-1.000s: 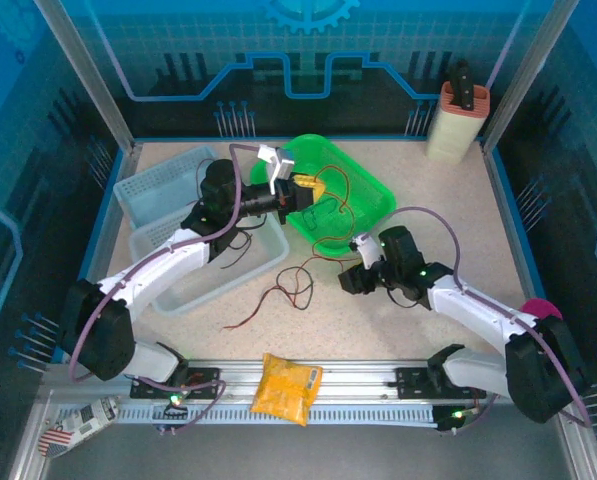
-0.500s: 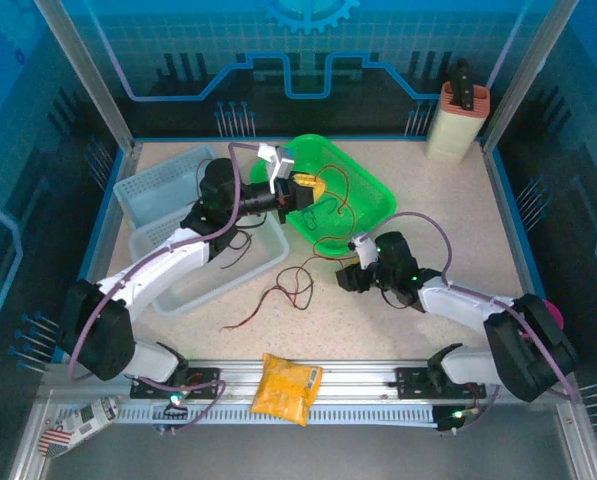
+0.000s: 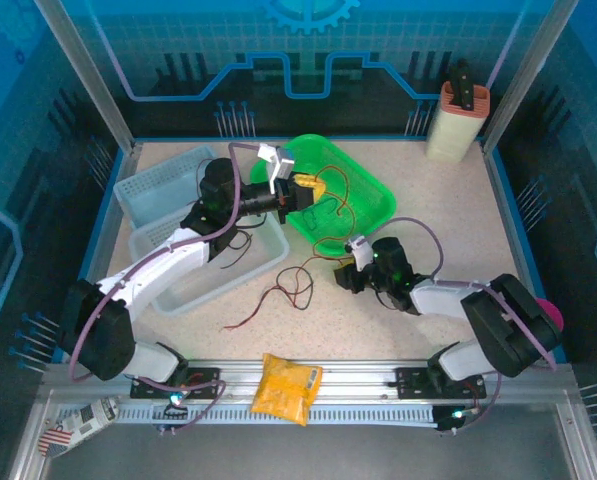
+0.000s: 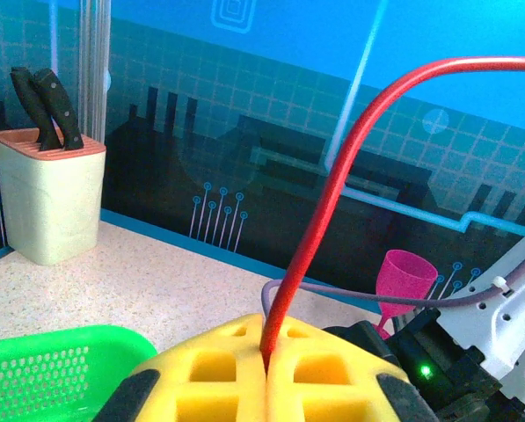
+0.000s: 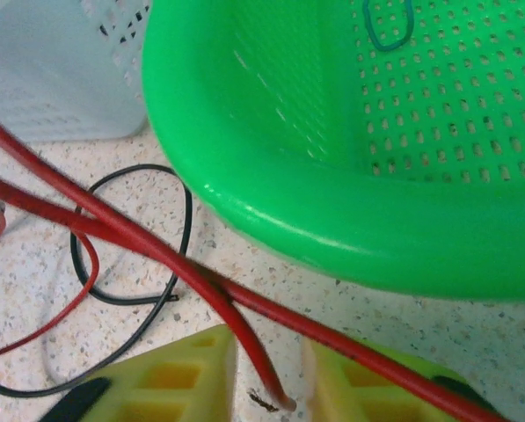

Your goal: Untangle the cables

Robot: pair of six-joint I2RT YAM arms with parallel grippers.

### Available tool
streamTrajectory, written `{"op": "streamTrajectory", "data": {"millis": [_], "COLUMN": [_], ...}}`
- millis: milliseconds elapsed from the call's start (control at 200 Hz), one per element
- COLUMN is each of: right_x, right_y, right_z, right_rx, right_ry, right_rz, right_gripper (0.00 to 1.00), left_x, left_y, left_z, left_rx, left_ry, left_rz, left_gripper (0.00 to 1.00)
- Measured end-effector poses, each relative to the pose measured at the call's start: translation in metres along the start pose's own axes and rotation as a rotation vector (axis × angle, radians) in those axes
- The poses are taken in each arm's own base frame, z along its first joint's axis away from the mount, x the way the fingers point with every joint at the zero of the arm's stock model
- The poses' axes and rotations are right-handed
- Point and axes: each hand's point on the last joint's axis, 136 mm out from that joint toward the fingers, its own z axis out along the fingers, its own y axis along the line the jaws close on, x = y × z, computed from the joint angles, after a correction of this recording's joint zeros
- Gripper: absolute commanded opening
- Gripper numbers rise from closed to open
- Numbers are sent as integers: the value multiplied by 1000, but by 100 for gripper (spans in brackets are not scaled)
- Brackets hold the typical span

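My left gripper (image 3: 305,186) hangs over the green basket (image 3: 373,200), its yellow fingers (image 4: 200,374) shut on a red cable (image 4: 332,193) that rises and arcs to the right. More thin cables (image 3: 290,288), red and black, lie tangled on the table in front of the basket. My right gripper (image 3: 342,270) sits low at the basket's front edge. In the right wrist view its yellow fingers (image 5: 170,378) stand apart, with a red cable's loose end (image 5: 236,325) lying in the gap. A second red cable (image 5: 376,360) crosses the right finger. A black cable (image 5: 178,237) loops to the left.
Two pale blue baskets (image 3: 168,180) (image 3: 213,270) sit under the left arm. A knife block (image 3: 458,120) stands at the back right, a pink cup (image 3: 543,310) at the right edge. A yellow packet (image 3: 286,388) lies on the front rail. A dark green cable loop (image 5: 388,26) rests inside the green basket.
The right arm has folded in and its gripper has slid a little left toward the basket's front edge. The left arm and its red cable have stayed put.
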Motion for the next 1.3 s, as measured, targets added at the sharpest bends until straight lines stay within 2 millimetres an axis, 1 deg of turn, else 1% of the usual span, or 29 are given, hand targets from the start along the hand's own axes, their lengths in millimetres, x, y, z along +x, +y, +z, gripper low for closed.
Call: {"op": "streamTrajectory", "data": {"millis": [180, 265, 385, 580, 680, 850, 1041, 1141, 1301], "right_x": [1, 1, -6, -18, -19, -17, -28, -32, -34], "right_y": [1, 1, 3, 9, 11, 12, 16, 16, 14], "right_z": [-1, -2, -8, -27, -38, -54, -70, -74, -75], "right_rx": [-1, -1, 4, 22, 38, 65, 86, 94, 99], "right_ry": [-31, -35, -53, -79, -75, -38, -14, 7, 28], "right_rz": [-15, -18, -25, -36, -35, -19, -11, -4, -3], "right_gripper": [0, 0, 0, 0, 0, 0, 0, 0, 0], "left_x": [0, 0, 0, 1, 5, 18, 33, 33, 22], "left_y": [0, 0, 0, 0, -2, -13, -27, -39, -61], "left_z": [0, 0, 0, 0, 0, -1, -7, -11, -20], "left_rx": [1, 3, 3, 3, 14, 82, 152, 206, 288], "left_ry": [0, 1, 1, 4, 23, 103, 174, 193, 185], "left_rz": [0, 0, 0, 1, 6, 41, 41, 34, 46], "left_gripper": [0, 0, 0, 0, 0, 0, 0, 0, 0]}}
